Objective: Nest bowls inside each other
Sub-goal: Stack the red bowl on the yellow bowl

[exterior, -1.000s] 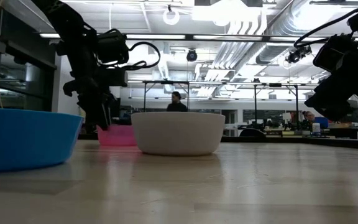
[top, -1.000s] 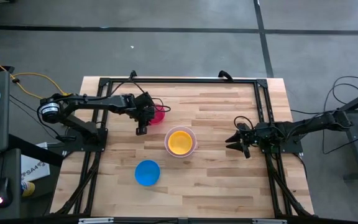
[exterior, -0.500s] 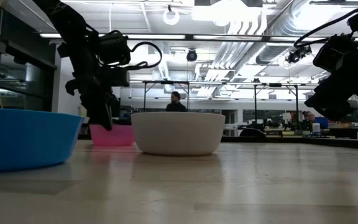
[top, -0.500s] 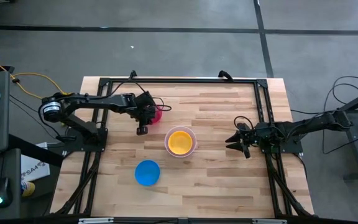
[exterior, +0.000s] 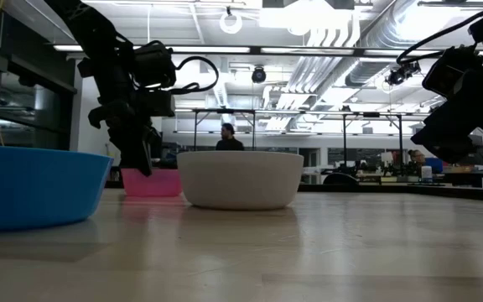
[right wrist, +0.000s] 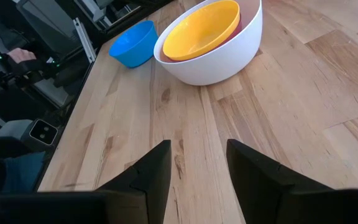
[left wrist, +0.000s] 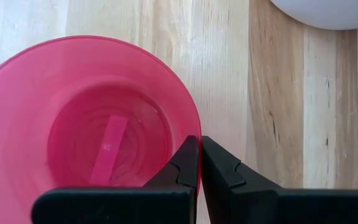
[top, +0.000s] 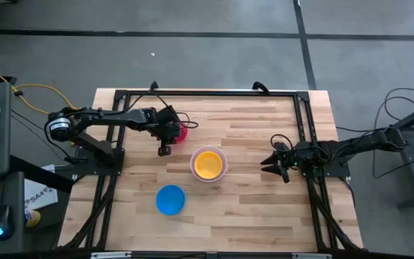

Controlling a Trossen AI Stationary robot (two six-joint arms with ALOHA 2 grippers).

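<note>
The pink-red bowl (left wrist: 86, 130) stands on the table at the far left (top: 182, 132), with my left gripper (left wrist: 199, 163) shut on its rim. At the table's middle the white bowl (top: 208, 164) holds the yellow bowl (right wrist: 201, 28). A pinkish rim (right wrist: 246, 22) shows between the two. The blue bowl (top: 170, 199) rests alone nearer the front edge. My right gripper (right wrist: 197, 163) waits open at the right (top: 269, 162), above the bare table. My left gripper pinches the pink-red bowl's rim (left wrist: 195, 149) on the side nearest the table's front, one finger inside the bowl and one outside. The fingers slant steeply down from the table's left. The bowl sits upright with its base on the table (exterior: 152, 181).
Dark frame rails (top: 304, 122) run along the table's far, left and right sides. Bare wood lies between the pink-red bowl and the white bowl and across the table's right half.
My left gripper has shut on the pink-red bowl's rim. As the fingers closed, the bowl slid a little toward the table's left. My right arm has kept still.
</note>
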